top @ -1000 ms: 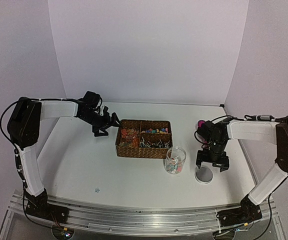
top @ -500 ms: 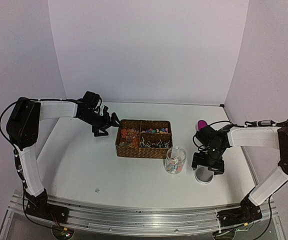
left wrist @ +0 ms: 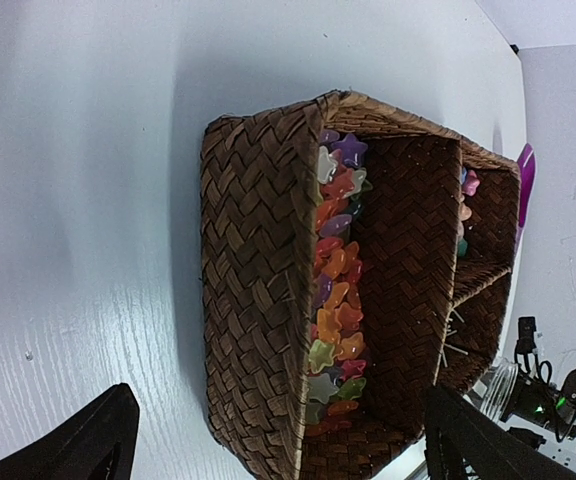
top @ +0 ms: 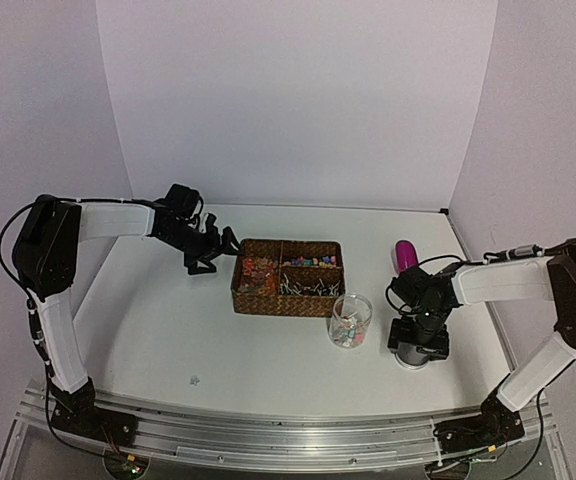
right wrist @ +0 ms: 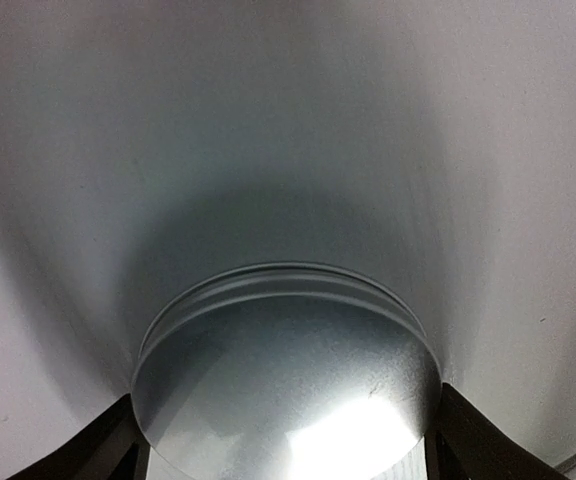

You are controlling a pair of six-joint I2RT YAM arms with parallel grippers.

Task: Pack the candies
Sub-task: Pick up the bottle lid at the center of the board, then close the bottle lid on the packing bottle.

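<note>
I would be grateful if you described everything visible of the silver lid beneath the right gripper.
The silver lid is a round, shallow metal cap, brushed and shiny, with a ridged rim and a bright glare near its close edge. It lies flat on the white table, apart from the glass jar. The right gripper straddles it, a finger at each side; whether they press the rim cannot be told.

From above and behind we overlook the table [top: 168,330]. Close wrist views share its basket [left wrist: 258,300], ahead of the left pincer [left wrist: 278,440], and lid [right wrist: 288,370], beneath the right pincer [right wrist: 288,440].
</note>
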